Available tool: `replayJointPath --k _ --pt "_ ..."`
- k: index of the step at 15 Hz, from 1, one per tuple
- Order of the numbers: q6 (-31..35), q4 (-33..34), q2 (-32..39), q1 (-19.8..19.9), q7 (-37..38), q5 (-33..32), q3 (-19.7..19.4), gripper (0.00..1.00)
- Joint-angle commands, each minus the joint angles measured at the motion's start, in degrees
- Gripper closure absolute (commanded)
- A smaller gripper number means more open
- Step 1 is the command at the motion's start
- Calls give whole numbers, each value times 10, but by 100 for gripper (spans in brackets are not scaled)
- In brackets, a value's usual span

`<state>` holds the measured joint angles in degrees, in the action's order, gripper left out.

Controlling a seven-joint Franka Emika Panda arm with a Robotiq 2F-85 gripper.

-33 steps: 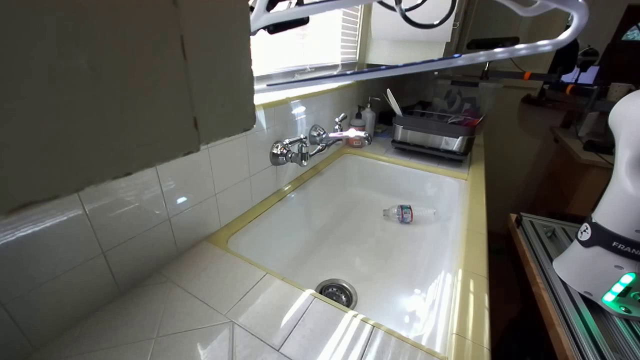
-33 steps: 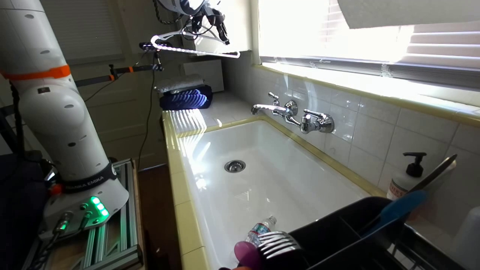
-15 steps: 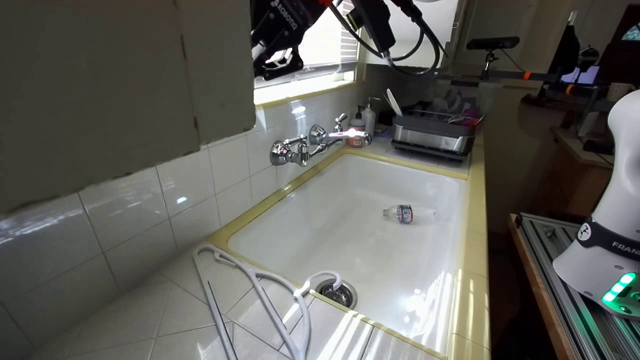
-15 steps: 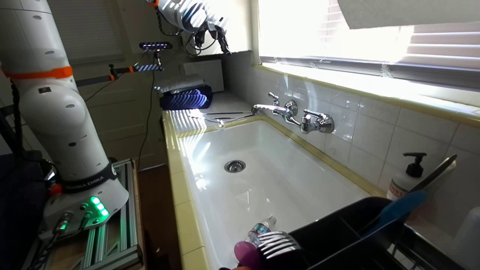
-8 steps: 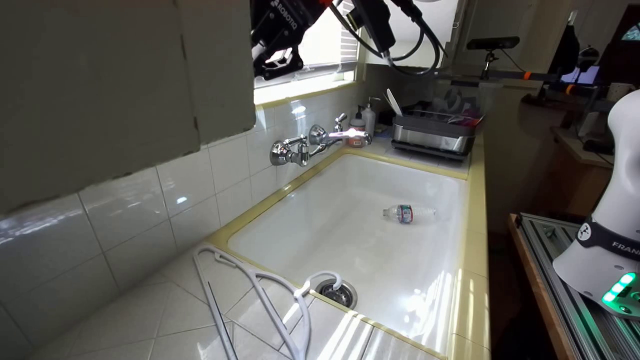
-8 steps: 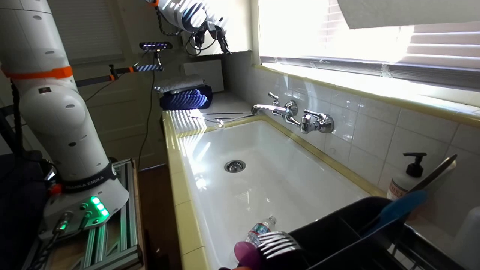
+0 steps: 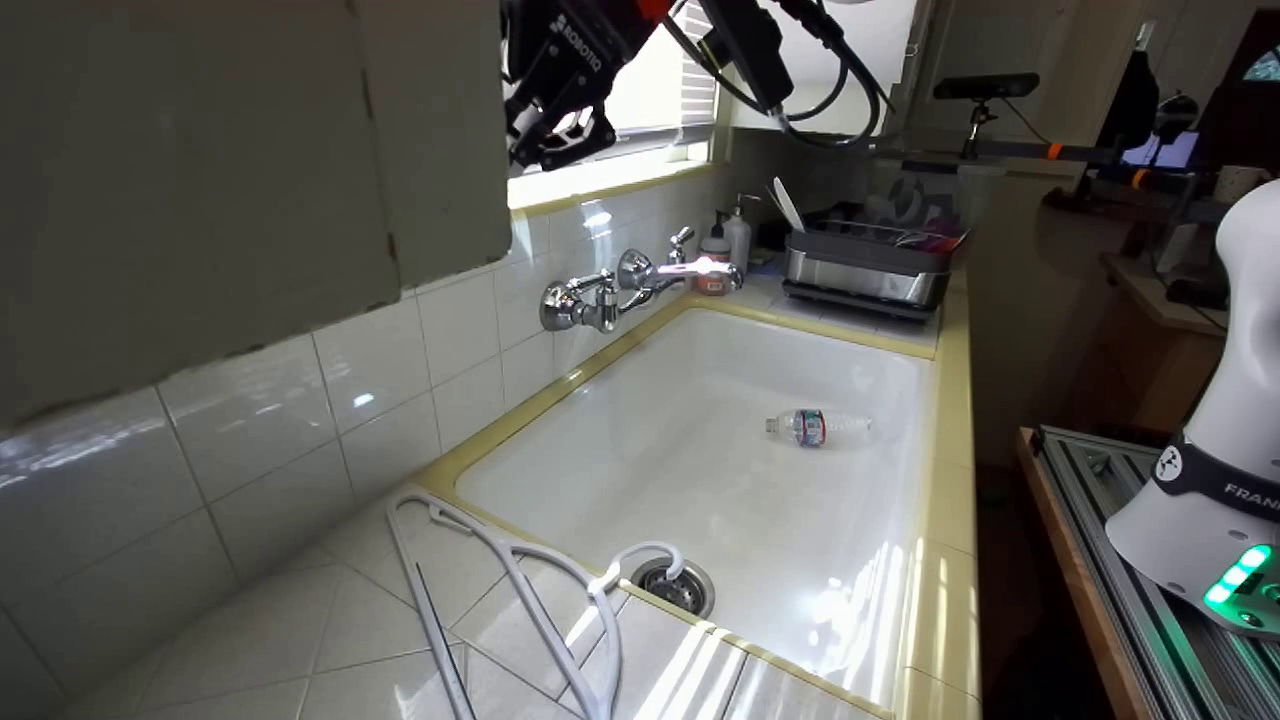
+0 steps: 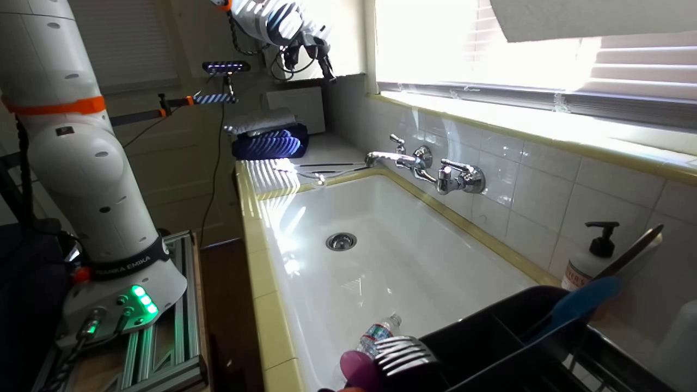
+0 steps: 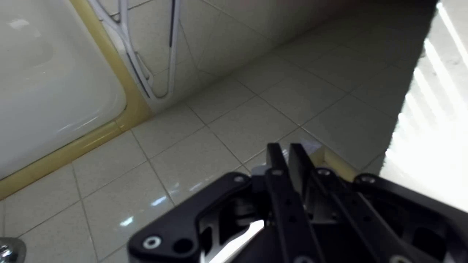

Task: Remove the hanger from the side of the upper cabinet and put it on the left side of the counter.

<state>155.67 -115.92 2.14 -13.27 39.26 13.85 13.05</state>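
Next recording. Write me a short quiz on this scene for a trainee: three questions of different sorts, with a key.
1. True or false: the plastic bottle lies on its side in the sink.
2. Pick one: which part of the hanger points toward the sink? A: the hook. B: the long straight bar. C: no part.
3. Is the gripper holding the hanger? Say what shows it.

Key:
1. True.
2. A.
3. No; the hanger lies on the counter, and the gripper is higher up, apart from it.

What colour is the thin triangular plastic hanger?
The hanger is pale white, clearest in an exterior view.
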Motion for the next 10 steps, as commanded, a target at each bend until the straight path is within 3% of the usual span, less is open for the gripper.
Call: replayJointPath --k 1,6,8,10 --pt "-88 -11 -22 8 14 -61 -16 97" --pt "-209 -2 -32 14 -35 -84 -17 97" --pt "-247 0 -37 14 -52 -87 -17 63" --pt "-283 2 -43 15 -64 -98 -17 49"
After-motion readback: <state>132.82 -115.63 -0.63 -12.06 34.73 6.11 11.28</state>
